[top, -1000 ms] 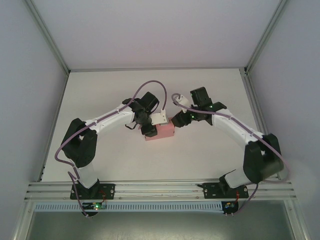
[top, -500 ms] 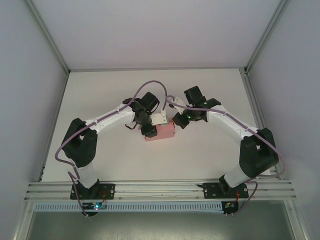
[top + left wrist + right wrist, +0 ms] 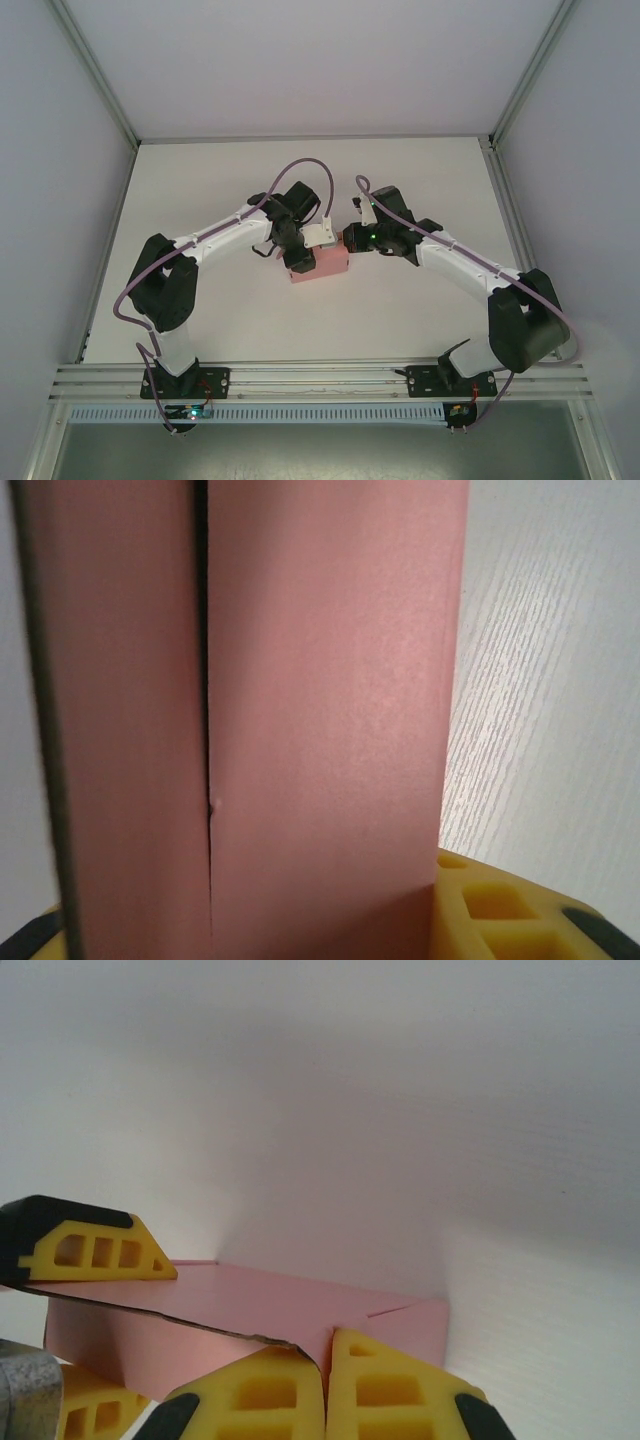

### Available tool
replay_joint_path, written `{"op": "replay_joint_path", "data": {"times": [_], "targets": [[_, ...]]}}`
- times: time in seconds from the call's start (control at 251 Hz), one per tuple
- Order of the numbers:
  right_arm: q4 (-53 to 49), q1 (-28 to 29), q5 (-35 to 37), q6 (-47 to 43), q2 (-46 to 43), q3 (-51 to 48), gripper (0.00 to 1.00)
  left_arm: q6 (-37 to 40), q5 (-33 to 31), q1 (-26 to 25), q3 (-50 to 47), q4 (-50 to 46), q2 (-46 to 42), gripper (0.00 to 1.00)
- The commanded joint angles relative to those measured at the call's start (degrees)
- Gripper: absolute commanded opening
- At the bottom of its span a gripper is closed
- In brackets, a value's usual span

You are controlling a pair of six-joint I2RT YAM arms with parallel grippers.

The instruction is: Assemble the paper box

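Swinging in over the past second, the right end effector (image 3: 352, 240) now sits at the 3 o'clock end of the box (image 3: 322, 264), its wrist lower and closer than before. The left end effector (image 3: 299, 257) has kept its place at the 9 o'clock end.

The box lies near the middle of the white surface (image 3: 200, 180), between the two arms. The right wrist view shows the left fingers (image 3: 92, 1247) above and below the pink card, clamped on that end. The right fingers (image 3: 390, 1392) are pressed together with no gap, their tips at the box's near corner. Whether a thin flap is caught between them cannot be told.

The left wrist view shows a dark slit (image 3: 208, 780) running the length of the box between two panels, so one seam looks not yet closed.

The step in hand appears to be closing the end at 3 o'clock. Doing it well likely means keeping the left clamp steady as an anchor and pushing with the closed right tips along the crease, square to the end. The push should be light, since thin card buckles, and a skewed push could spring the slit wider.

No brand, label or writing can be read; the pink faces in view are plain.
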Motion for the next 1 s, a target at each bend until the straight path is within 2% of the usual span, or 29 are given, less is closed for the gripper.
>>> {"op": "replay_joint_path", "data": {"times": [0.0, 0.12, 0.243, 0.307, 0.511, 0.607, 0.65, 0.694, 0.714, 0.726, 0.786, 0.886, 0.998], "targets": [[1.9, 2.4, -4.5, 4.0, 0.5, -1.4, 0.00, -1.5, -2.1, 0.3, 0.2, 1.4, 2.9, 0.37], [-1.5, 2.6, 0.8, 2.1, 1.6, -2.9, 0.00, -1.8, -1.7, 0.4, 0.1, 2.1, 2.8, 0.37], [2.9, 4.6, 4.1, -3.2, -0.2, -8.4, 0.00, -2.3, -1.7, 0.4, 0.0, 2.1, 2.4, 0.38], [4.6, 5.5, 8.4, -5.8, -1.9, -10.4, 0.00, -2.3, -1.6, 0.3, 0.1, 2.3, 2.3, 0.38], [4.9, 7.3, 17.1, -8.4, -4.9, -10.0, 0.00, -3.3, -0.3, 0.3, 1.4, 2.4, 1.4, 0.42], [3.4, 8.5, 19.9, -6.9, -4.7, -8.5, 0.00, -4.3, 1.2, 0.3, 1.9, 3.1, 0.6, 0.55], [3.3, 8.9, 20.3, -6.1, -4.5, -8.2, 0.00, -4.9, 1.8, 0.3, 2.1, 3.3, 0.0, 0.77], [3.1, 9.7, 22.5, -4.5, -4.5, -8.1, 0.00, -5.4, 2.9, 0.4, 2.2, 3.3, -0.9, 0.81], [3.3, 10.0, 23.2, -3.9, -4.5, -8.0, 0.00, -5.4, 3.5, 0.4, 2.2, 3.4, -1.4, 0.96], [3.3, 10.1, 23.4, -3.7, -4.5, -7.9, 0.00, -5.4, 3.9, 0.3, 2.0, 3.4, -1.8, 1.00], [2.3, 10.6, 25.5, -2.3, -4.7, -7.5, 0.00, -6.7, 4.5, 0.4, 1.4, 4.8, -3.9, 1.00], [0.1, 11.3, 29.7, -0.3, -4.7, -6.8, 0.00, -10.3, 1.2, 0.4, -0.7, 8.0, -8.6, 1.00], [-0.4, 11.7, 30.0, 0.5, -4.3, -6.1, 0.00, -16.5, -6.5, 0.3, -2.6, 8.2, -12.8, 1.00]]}}
